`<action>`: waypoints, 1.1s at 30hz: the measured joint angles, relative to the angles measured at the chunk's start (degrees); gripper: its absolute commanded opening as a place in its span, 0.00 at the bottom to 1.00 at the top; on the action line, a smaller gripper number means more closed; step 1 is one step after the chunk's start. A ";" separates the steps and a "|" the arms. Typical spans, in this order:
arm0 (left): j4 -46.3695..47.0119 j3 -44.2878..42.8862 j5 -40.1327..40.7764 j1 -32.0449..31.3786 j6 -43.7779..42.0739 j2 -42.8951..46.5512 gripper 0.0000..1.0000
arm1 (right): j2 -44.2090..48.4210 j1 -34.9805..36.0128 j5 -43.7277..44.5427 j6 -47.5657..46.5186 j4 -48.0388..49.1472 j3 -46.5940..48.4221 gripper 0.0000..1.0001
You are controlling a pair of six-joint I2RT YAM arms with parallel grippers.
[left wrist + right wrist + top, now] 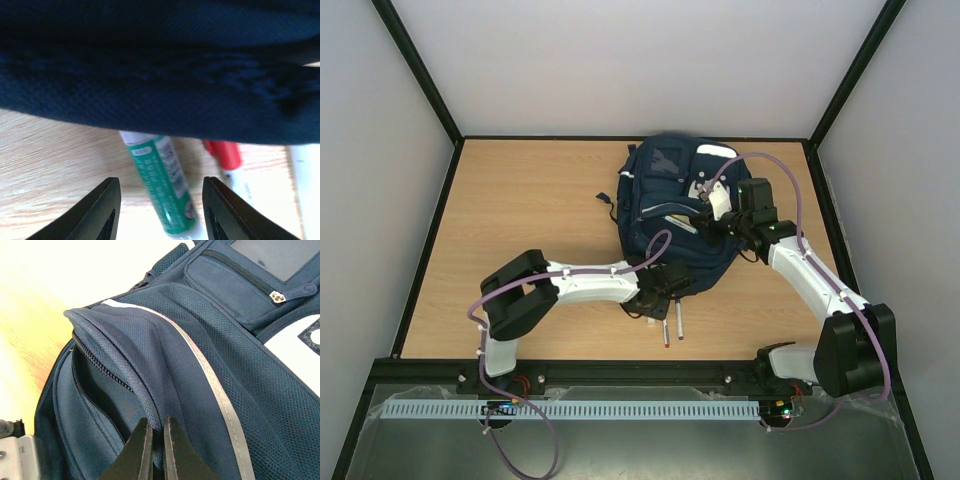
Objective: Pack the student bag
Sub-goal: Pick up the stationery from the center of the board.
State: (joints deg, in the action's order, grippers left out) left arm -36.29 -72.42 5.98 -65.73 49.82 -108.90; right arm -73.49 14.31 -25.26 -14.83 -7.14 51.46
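The student bag (670, 215), a navy backpack with thin white stripes, lies at the back middle of the table. My right gripper (157, 440) is shut on a fold of its fabric (150, 390) beside an unzipped pocket, holding that edge up. Its place in the top view is the bag's right side (712, 218). At the bag's near edge my left gripper (160, 200) stands open, low over the table. A green marker (161, 187) lies between its fingers without touching them. A red-capped marker (226, 154) lies just to the right. Both markers run under the bag's edge (160, 90).
Two pens (672, 330) lie on the wooden table (520, 220) just in front of the bag. Black frame rails and white walls border the table. The arm bases stand at the near edge.
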 measured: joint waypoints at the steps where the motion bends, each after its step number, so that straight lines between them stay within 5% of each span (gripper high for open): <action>1: -0.85 -0.37 0.55 0.00 -0.46 -0.76 0.46 | 0.00 0.00 0.00 -0.04 -0.07 0.00 0.01; 18: -4.57 6.27 0.00 5.66 -11.13 4.04 0.45 | 0.00 0.00 -0.02 -0.17 -0.42 0.02 0.01; 33: -4.11 3.69 -3.23 9.09 -19.89 2.27 0.32 | 0.00 0.00 0.00 -0.33 -0.52 0.02 0.01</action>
State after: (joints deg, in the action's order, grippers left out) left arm -40.40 -68.73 2.74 -56.64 29.93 -106.63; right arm -73.49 14.31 -25.26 -15.16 -7.66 51.48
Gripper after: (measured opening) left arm 0.335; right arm 0.030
